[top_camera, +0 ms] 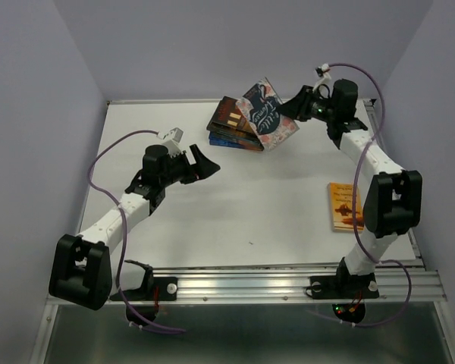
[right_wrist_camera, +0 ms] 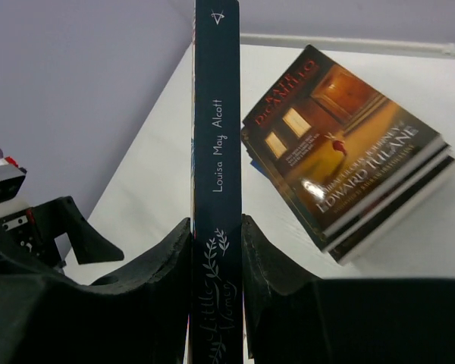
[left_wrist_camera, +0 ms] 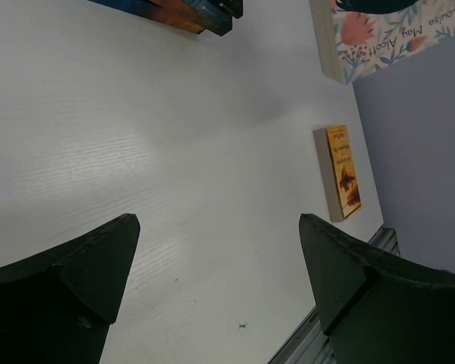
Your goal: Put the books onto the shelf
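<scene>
My right gripper (top_camera: 290,107) (right_wrist_camera: 217,227) is shut on the dark spine of a "Little Women" book (top_camera: 267,115) (right_wrist_camera: 217,144) and holds it tilted in the air at the back of the table. In the left wrist view this book's flowery cover (left_wrist_camera: 379,38) shows at the top right. Just left of it lies a stack of books (top_camera: 229,127) (right_wrist_camera: 349,167) (left_wrist_camera: 189,11) with a brown cover on top. An orange book (top_camera: 344,205) (left_wrist_camera: 343,171) lies flat at the right. My left gripper (top_camera: 211,165) (left_wrist_camera: 220,227) hangs open over bare table. The shelf is out of view.
The white table (top_camera: 250,205) has lilac walls at the back and on both sides. A metal rail (top_camera: 288,282) with both arm bases runs along its near edge. The right arm's elbow (top_camera: 392,201) hangs beside the orange book.
</scene>
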Robot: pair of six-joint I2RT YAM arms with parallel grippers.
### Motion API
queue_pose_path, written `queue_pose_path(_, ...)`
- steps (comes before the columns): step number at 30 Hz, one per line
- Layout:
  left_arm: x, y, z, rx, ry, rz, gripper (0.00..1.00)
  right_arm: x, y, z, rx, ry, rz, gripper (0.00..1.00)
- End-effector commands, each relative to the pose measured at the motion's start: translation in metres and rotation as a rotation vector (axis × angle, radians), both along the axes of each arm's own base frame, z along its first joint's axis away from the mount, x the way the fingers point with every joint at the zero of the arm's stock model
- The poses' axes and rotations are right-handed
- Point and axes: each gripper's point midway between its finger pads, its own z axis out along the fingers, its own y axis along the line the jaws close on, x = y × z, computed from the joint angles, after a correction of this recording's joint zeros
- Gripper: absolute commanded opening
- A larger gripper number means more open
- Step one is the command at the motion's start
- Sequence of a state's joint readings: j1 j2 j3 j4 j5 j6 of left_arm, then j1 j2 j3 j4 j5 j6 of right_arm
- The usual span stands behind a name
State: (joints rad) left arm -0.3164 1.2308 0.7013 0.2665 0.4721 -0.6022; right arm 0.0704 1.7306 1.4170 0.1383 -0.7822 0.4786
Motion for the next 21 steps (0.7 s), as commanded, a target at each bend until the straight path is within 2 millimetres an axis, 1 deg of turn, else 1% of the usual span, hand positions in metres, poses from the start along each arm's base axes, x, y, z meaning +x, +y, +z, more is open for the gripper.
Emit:
queue_pose_path(1, 0.002, 0.004, 0.021, -0.016, -0.054, 0.027, 0.99, 0.033, 0.034, 0.05, 0.096, -0.129, -0.058, 0.01)
queue_pose_path(2, 0.001, 0.005, 0.021, -0.016, -0.053, 0.03, 0.99, 0.045, 0.033, 0.055, 0.133, -0.119, -0.133, 0.01)
queue_pose_path(4, -0.001, 0.006, 0.021, -0.022, -0.051, 0.038, 0.99, 0.061, 0.035, 0.059, 0.172, -0.147, -0.217, 0.01)
queue_pose_path(5, -0.001, 0.007, 0.022, -0.022, -0.052, 0.042, 0.99, 0.065, 0.04, 0.06, 0.194, -0.149, -0.249, 0.01)
queue_pose_path(6, -0.002, 0.008, 0.022, -0.023, -0.054, 0.044, 0.99, 0.075, 0.035, 0.061, 0.227, -0.149, -0.333, 0.01)
queue_pose_path(8, -0.004, 0.009, 0.023, -0.025, -0.055, 0.048, 0.99, 0.086, 0.035, 0.073, 0.331, -0.194, -0.411, 0.01)
queue_pose_path(9, -0.005, 0.009, 0.024, -0.026, -0.057, 0.048, 0.99, 0.089, 0.034, 0.073, 0.364, -0.196, -0.45, 0.01)
queue_pose_path(10, -0.005, 0.009, 0.024, -0.025, -0.058, 0.048, 0.99, 0.095, 0.027, 0.07, 0.392, -0.191, -0.499, 0.01)
queue_pose_path(11, -0.006, 0.009, 0.025, -0.024, -0.063, 0.042, 0.99, 0.101, 0.027, 0.063, 0.433, -0.166, -0.541, 0.01)
queue_pose_path(12, -0.007, 0.007, 0.025, -0.023, -0.064, 0.032, 0.99, 0.109, 0.019, 0.064, 0.475, -0.175, -0.625, 0.01)
queue_pose_path(13, -0.009, 0.006, 0.026, -0.026, -0.068, 0.014, 0.99, 0.114, 0.014, 0.063, 0.502, -0.176, -0.654, 0.01)
queue_pose_path(14, -0.01, 0.006, 0.027, -0.022, -0.078, 0.01, 0.99, 0.116, 0.015, 0.06, 0.526, -0.175, -0.678, 0.01)
queue_pose_path(15, -0.01, 0.006, 0.028, -0.023, -0.079, 0.01, 0.99, 0.121, 0.012, 0.053, 0.564, -0.163, -0.742, 0.01)
queue_pose_path(17, -0.011, 0.008, 0.028, -0.021, -0.085, 0.015, 0.99, 0.126, 0.007, 0.039, 0.566, -0.144, -0.846, 0.01)
queue_pose_path(18, -0.013, 0.008, 0.028, -0.02, -0.087, 0.018, 0.99, 0.127, 0.0, 0.033, 0.569, -0.135, -0.92, 0.01)
queue_pose_path(19, -0.013, 0.01, 0.028, -0.014, -0.087, 0.027, 0.99, 0.125, 0.011, 0.022, 0.552, -0.109, -0.94, 0.01)
queue_pose_path(21, -0.013, 0.013, 0.029, -0.009, -0.091, 0.041, 0.99, 0.124, 0.012, 0.007, 0.542, -0.089, -1.021, 0.02)
